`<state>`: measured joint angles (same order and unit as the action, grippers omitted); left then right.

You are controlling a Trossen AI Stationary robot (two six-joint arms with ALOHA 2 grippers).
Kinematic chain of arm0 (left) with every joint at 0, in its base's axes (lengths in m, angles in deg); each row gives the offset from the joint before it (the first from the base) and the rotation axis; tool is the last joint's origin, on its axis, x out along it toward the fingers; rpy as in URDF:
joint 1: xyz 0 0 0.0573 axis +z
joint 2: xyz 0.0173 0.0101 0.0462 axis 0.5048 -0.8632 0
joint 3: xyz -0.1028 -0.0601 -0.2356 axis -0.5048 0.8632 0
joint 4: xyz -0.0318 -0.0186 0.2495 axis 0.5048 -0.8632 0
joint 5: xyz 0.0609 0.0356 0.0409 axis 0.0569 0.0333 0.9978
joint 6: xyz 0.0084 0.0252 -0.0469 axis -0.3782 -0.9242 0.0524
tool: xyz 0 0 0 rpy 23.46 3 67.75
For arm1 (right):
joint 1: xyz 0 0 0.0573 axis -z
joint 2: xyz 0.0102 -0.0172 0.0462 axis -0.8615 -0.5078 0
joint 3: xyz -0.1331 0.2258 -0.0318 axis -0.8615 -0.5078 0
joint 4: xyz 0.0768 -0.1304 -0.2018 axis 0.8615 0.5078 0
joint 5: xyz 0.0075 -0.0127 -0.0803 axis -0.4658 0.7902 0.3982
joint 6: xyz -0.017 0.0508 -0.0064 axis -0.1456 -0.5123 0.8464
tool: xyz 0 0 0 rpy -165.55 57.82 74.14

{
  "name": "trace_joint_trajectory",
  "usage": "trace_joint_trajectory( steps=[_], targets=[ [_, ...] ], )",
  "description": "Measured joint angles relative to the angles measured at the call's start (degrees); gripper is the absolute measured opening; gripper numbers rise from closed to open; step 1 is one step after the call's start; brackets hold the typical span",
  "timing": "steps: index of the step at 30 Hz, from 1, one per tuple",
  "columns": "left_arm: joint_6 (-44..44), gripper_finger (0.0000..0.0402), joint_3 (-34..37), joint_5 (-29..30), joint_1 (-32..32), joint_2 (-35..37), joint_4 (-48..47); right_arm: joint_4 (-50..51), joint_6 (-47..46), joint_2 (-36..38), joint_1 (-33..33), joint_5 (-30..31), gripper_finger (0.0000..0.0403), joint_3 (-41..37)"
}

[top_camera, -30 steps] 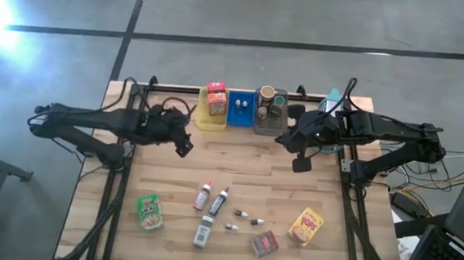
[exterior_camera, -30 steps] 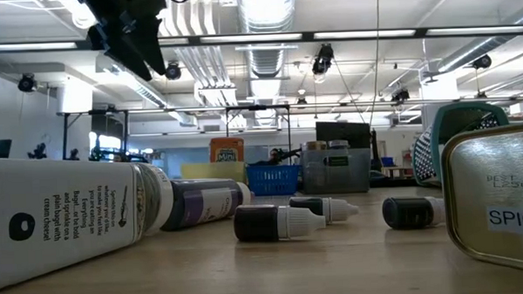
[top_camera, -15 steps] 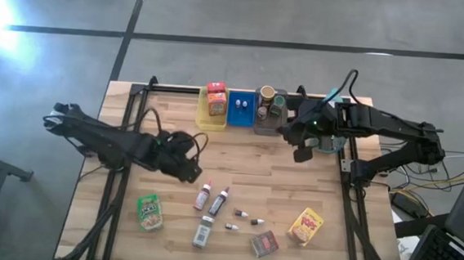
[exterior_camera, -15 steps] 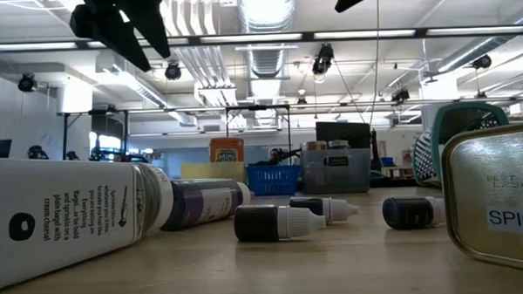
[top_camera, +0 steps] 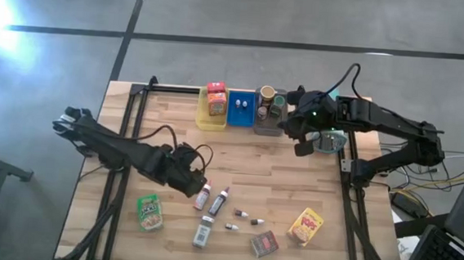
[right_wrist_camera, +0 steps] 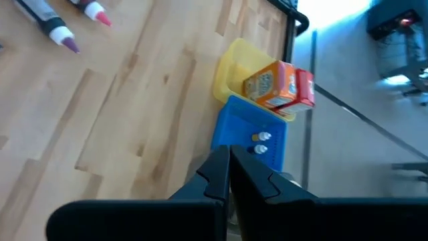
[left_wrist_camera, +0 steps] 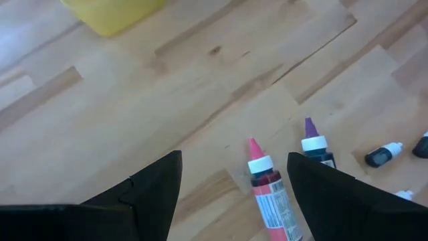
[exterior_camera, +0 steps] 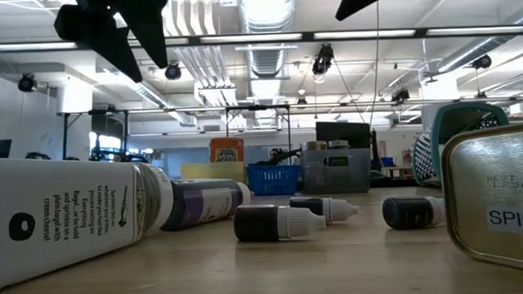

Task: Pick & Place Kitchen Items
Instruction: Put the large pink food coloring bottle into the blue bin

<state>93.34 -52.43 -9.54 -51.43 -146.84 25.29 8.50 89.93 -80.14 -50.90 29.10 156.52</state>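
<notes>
Trays at table's far edge partly filled; nine-odd items left. My left pincer point(top_camera: 197, 185) hung wide over the slim red-capped bottle point(top_camera: 202, 197); right pincer point(top_camera: 301, 145) empty, closed.

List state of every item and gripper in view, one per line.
left gripper: open, above the red-tipped tube
right gripper: shut, empty, by the trays
red-tipped tube: lying flat on table
purple-tipped tube: lying flat
orange box: in yellow tray
two vials: in blue tray
green pouch: flat on table
yellow pouch: flat on table
</notes>
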Motion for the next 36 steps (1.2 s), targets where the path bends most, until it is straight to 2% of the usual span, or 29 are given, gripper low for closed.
trace_joint_trajectory(
  steps=[4, 16, 27, 36],
  targets=[
    [1.3, 0.0277, 0.0, -0.9, -0.1, -1.6, 0.0, 0.0, 0.4, 0.0, 1.0, -2.0, 0.0008, -0.4],
    [6.0, 0.0277, 0.0, -4.9, -0.3, -5.6, 0.1, -1.8, 1.2, 0.0, 2.0, -2.0, 0.0008, -4.4],
    [6.3, 0.0277, 0.1, -10.3, -0.8, -7.7, 2.1, -3.3, 1.3, 0.0, 2.0, -2.0, 0.0008, -5.8],
    [6.6, 0.0277, 0.1, -10.4, -0.7, -7.7, 3.0, -3.7, -0.2, 0.0, 1.9, -2.0, 0.0008, -5.8]
  ],
)
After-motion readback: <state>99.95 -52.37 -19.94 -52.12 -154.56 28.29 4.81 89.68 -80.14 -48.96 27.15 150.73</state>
